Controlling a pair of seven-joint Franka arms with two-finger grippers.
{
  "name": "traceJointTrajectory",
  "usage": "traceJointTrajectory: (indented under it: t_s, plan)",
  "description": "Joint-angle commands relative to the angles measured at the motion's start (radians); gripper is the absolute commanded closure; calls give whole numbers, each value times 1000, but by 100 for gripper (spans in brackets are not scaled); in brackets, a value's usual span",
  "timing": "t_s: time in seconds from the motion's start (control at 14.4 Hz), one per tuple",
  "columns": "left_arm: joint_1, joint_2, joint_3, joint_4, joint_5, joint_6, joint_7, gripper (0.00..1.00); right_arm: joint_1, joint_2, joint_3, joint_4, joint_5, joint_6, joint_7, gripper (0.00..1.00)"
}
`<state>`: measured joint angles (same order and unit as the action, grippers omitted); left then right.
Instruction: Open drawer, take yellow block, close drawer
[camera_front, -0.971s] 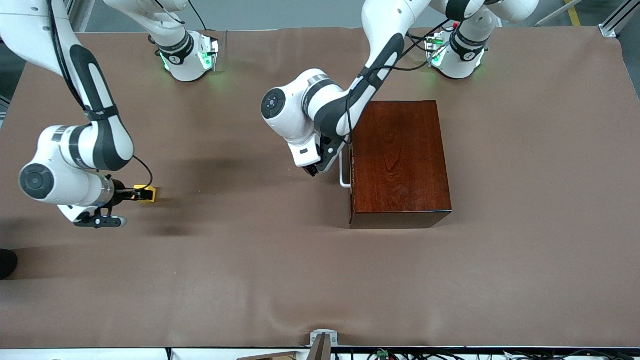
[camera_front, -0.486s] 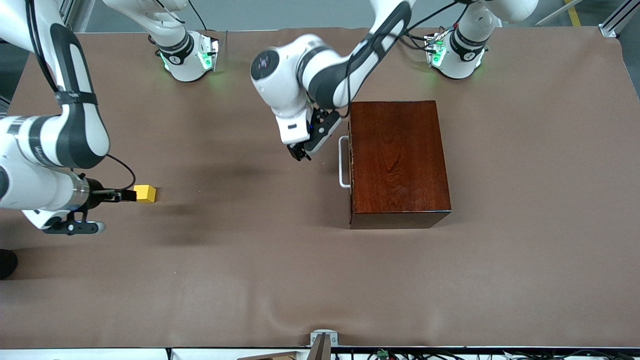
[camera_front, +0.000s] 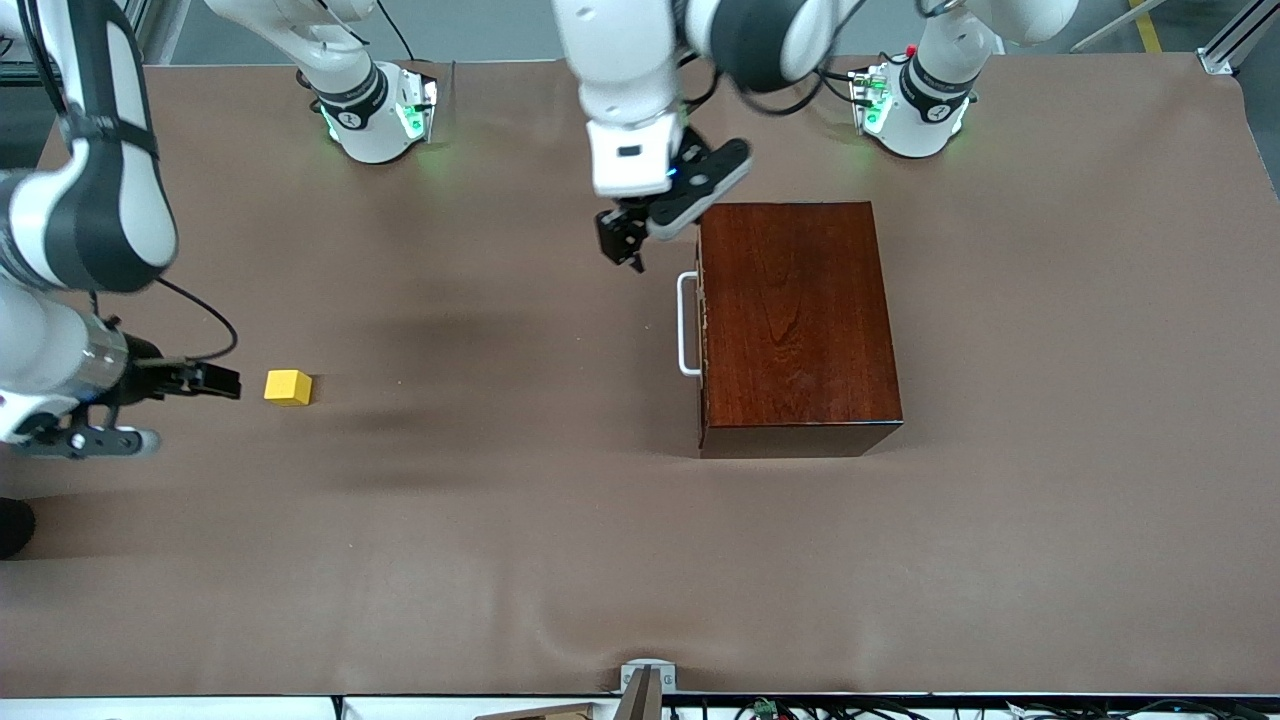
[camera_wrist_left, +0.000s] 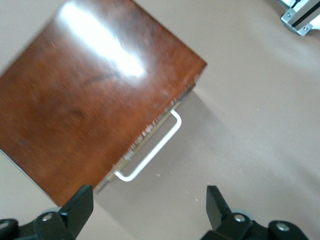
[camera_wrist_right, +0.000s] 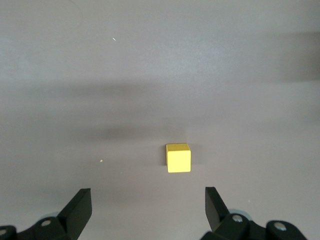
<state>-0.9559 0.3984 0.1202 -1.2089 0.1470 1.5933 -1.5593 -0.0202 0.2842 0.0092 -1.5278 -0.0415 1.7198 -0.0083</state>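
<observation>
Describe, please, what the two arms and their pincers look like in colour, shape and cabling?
Both arms are glossy white rounded shells with dark grey-black joint bands and black cables alongside. The bases glow green. The left pincer and right pincer are black two-fingered units; the left one hangs under a white block-shaped wrist.

The bench (camera_front: 560, 560) lies open between the yellow block (camera_front: 288, 387) and the wooden box (camera_front: 797, 325), which stand well apart, the block toward the right arm's end. Bare bench rings the block (camera_wrist_right: 178, 157) on every side, and the right end effector (camera_front: 218, 381), fingers spread, hangs high above the bench, clear of the block. The box is the one bulky obstacle. Its drawer (camera_front: 703, 330) is pushed in, and the white handle (camera_front: 686, 324) juts toward the block. The left end effector (camera_front: 622, 238), fingers apart, hangs over bare bench near the box's corner, clear of the handle (camera_wrist_left: 150, 152).
</observation>
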Motion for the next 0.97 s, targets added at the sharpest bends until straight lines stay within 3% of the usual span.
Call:
traceJointTrajectory:
  t_s: [0.0, 0.21, 0.9]
  plan:
    - [60, -108, -11, -70, 26, -41, 102, 0, 9, -69, 3, 33, 5, -89, 10, 0]
    - [147, -183, -13, -87, 19, -84, 246, 0, 9, -124, 2, 51, 60, -166, 11, 0]
    - [465, -447, -17, -245, 0, -161, 777, 0, 29, -319, -3, -21, 60, -284, 1, 0]
